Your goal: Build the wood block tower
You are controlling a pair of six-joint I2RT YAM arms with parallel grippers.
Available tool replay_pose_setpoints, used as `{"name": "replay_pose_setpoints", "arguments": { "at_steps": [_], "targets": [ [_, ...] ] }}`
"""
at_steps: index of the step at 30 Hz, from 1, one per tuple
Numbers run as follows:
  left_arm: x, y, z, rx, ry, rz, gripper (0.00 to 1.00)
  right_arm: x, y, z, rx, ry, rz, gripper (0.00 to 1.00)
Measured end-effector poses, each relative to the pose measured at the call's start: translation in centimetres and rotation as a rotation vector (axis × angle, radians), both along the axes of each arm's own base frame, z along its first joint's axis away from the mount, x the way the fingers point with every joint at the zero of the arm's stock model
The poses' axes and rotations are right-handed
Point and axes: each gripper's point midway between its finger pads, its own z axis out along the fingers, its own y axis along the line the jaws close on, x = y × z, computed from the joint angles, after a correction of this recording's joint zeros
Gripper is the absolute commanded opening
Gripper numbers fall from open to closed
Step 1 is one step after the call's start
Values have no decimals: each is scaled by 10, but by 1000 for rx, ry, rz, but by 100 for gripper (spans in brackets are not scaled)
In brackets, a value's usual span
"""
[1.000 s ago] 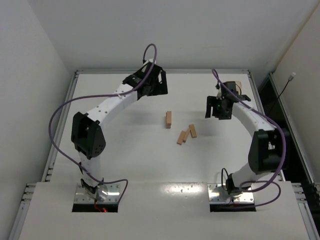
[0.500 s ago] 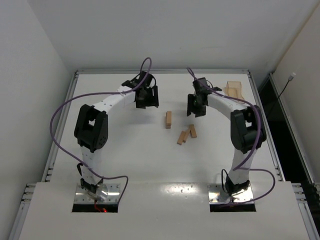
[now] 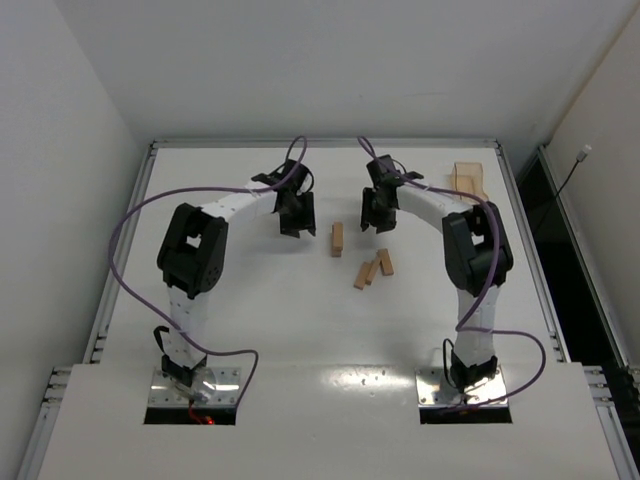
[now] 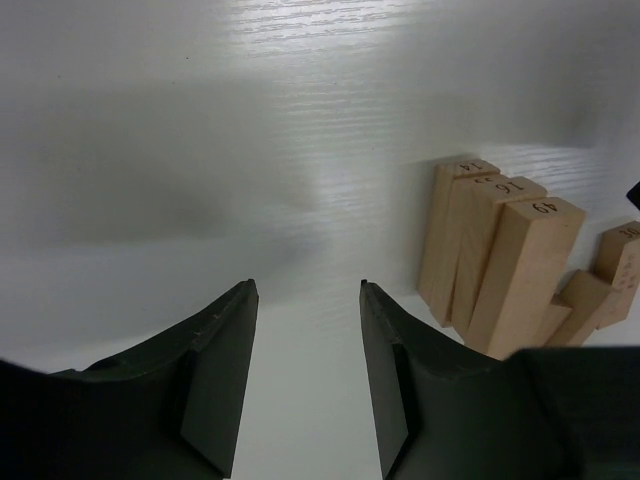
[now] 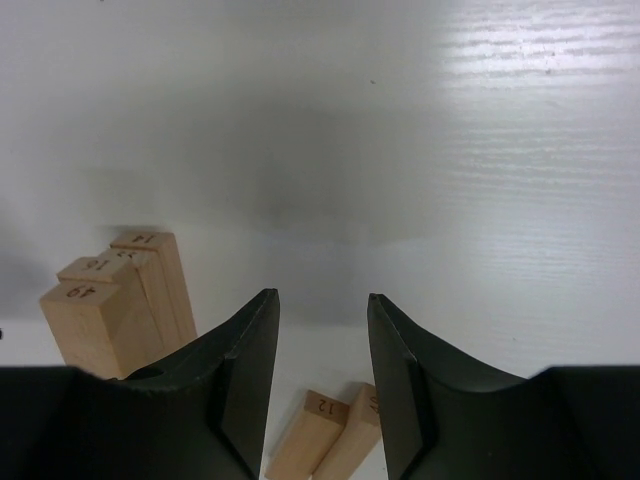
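Flanking wood block tower (image 3: 337, 239), left hand (image 4: 305, 292), right hand (image 5: 322, 298), both spread

Block stack (image 3: 337, 239) stands between left tool (image 3: 297, 227) and right tool (image 3: 376, 221).

My left fingers (image 4: 215, 380) and right fingers (image 5: 240, 370): matt black plastic, faintly grainy. Wood block tower (image 4: 495, 270): pale bare wood, sanded smooth, fine grain, inked numbers on the end faces. Loose blocks (image 5: 325, 435) near it: same unpainted wood. Table (image 4: 250, 120): white, fine linear texture, soft sheen with glare. Tray (image 3: 468, 180), far right: translucent tan plastic. Base plate (image 3: 228, 380): shiny metal.
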Motion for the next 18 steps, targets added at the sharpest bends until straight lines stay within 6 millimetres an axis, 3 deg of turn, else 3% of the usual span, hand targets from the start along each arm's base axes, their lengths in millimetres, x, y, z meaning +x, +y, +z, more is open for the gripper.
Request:
{"name": "replay_pose_setpoints", "arguments": {
  "at_steps": [8,10,12,18],
  "targets": [
    [0,-3,-15,2,30,4,42,14,14,-1,10,-20,15,37],
    [3,-6,-18,3,30,1,42,14,18,-1,11,-22,21,37],
    [5,-9,-19,1,27,-2,48,14,22,-2,12,-23,28,38],
    [15,-18,-18,-7,7,-8,49,11,30,-7,8,-12,46,38]
  ]
}}
